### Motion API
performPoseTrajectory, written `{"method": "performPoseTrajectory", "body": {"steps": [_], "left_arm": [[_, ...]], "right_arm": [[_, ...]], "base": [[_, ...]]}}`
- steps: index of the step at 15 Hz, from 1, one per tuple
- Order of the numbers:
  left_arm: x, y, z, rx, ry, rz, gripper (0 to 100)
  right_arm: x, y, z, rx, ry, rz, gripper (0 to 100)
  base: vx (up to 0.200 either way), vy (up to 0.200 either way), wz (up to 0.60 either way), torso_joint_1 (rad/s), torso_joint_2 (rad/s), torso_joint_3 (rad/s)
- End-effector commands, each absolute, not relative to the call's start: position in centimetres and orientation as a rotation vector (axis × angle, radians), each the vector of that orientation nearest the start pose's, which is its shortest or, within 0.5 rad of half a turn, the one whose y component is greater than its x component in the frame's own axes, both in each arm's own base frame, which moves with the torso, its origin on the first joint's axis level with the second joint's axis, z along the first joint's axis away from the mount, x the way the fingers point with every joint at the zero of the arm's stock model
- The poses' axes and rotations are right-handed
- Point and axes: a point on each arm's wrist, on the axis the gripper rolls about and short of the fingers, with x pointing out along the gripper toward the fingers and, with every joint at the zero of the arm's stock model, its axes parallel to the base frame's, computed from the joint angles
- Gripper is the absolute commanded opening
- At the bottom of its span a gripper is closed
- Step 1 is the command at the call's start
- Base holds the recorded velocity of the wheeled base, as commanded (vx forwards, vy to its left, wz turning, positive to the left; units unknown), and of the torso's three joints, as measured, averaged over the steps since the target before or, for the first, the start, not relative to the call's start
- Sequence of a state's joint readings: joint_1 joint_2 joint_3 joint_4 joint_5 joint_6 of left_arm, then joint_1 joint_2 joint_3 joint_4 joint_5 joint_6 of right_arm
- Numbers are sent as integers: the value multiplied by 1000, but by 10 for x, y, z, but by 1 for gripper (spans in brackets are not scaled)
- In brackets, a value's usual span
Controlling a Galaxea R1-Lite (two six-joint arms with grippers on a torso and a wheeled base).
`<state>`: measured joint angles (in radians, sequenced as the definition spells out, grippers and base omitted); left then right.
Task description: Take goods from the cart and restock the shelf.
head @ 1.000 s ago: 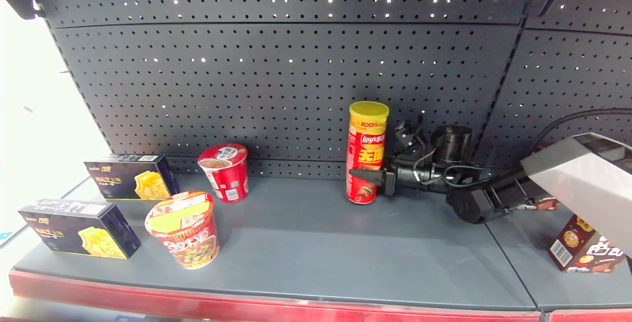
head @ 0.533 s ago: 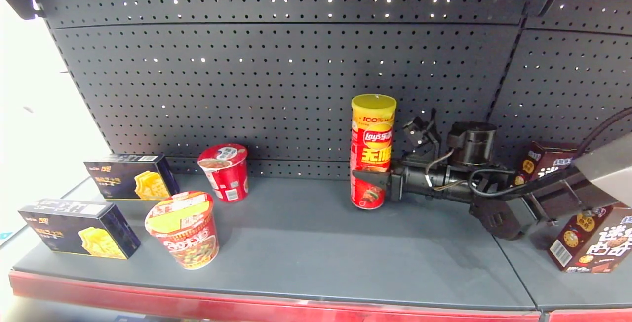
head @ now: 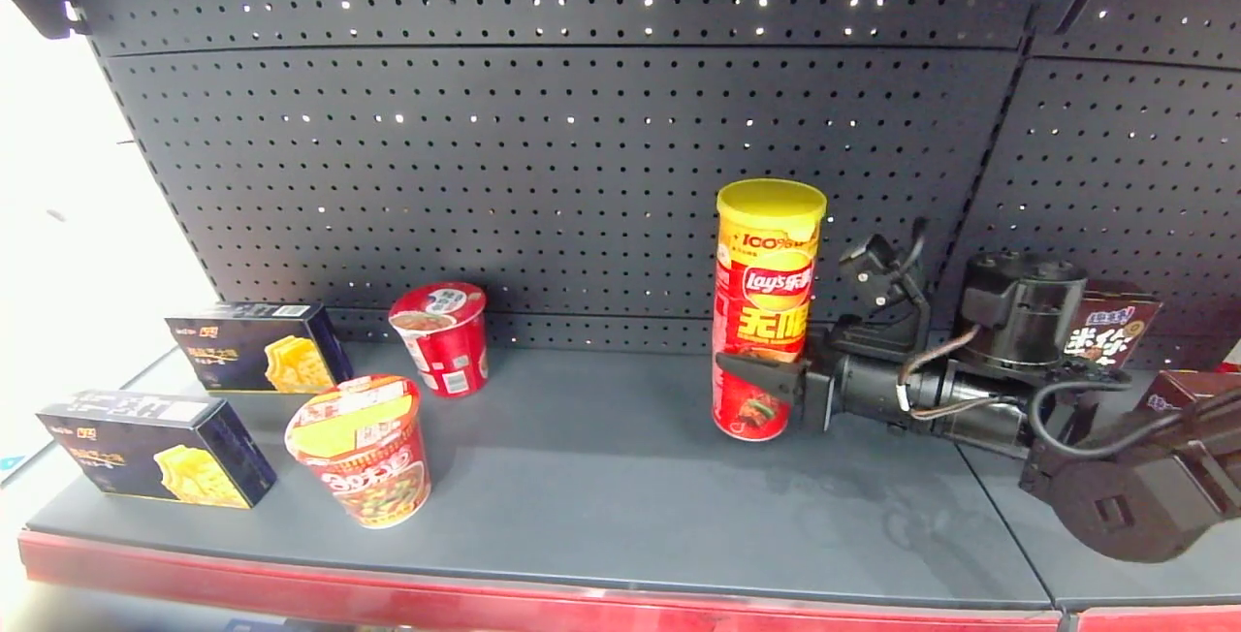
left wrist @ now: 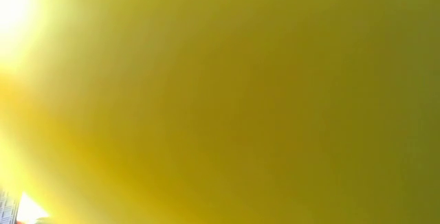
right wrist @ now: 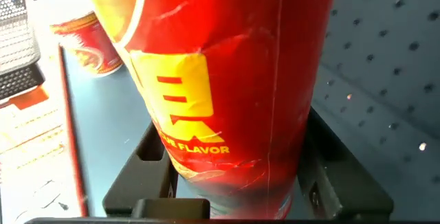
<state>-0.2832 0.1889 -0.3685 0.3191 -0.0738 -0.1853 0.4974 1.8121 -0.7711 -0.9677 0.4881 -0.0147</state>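
Observation:
A tall chips can point(head: 766, 312) with a yellow lid and red body is held upright just above the grey shelf point(head: 601, 487), right of centre and a little out from the pegboard. My right gripper point(head: 754, 378) comes in from the right and is shut on the can's lower part. One finger crosses the can's front; the other is behind it. In the right wrist view the can point(right wrist: 234, 80) sits between the black fingers point(right wrist: 141, 176) of the gripper point(right wrist: 234, 186). The left wrist view is a yellow blur.
Two red cup noodles point(head: 361, 448) point(head: 441, 336) and two dark blue boxes point(head: 160, 446) point(head: 260, 345) stand on the left half. Brown boxes point(head: 1110, 331) sit behind my right arm. The pegboard point(head: 582, 176) closes the back; a red lip point(head: 485, 593) runs along the front.
My right gripper has carried the chips can rightward and toward the shelf's front. The arm now covers the brown box at the front right.

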Motion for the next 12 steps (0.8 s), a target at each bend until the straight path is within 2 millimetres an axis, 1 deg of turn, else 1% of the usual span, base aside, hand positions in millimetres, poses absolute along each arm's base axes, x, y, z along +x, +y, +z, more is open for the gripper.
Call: {"method": "performPoseTrajectory", "body": {"steps": [1, 3, 6, 8, 12], "left_arm": [[-36, 9, 148, -170, 158, -341, 0], [-36, 9, 148, -170, 157, -340, 0], [-36, 9, 145, -169, 169, -339, 0], [-37, 9, 143, -171, 170, -337, 0], [-36, 9, 141, -185, 179, -333, 0]], "right_arm": [[259, 165, 174, -16, 58, 1000, 0], [245, 165, 172, -14, 66, 994, 0], [228, 160, 168, -18, 88, 968, 0], [224, 158, 166, -20, 95, 966, 0], [214, 162, 148, -20, 109, 997, 0]], "base": [[0, 0, 0, 0, 0, 0], [0, 0, 0, 0, 0, 0], [0, 0, 0, 0, 0, 0], [0, 0, 0, 0, 0, 0], [0, 0, 0, 0, 0, 0]]}}
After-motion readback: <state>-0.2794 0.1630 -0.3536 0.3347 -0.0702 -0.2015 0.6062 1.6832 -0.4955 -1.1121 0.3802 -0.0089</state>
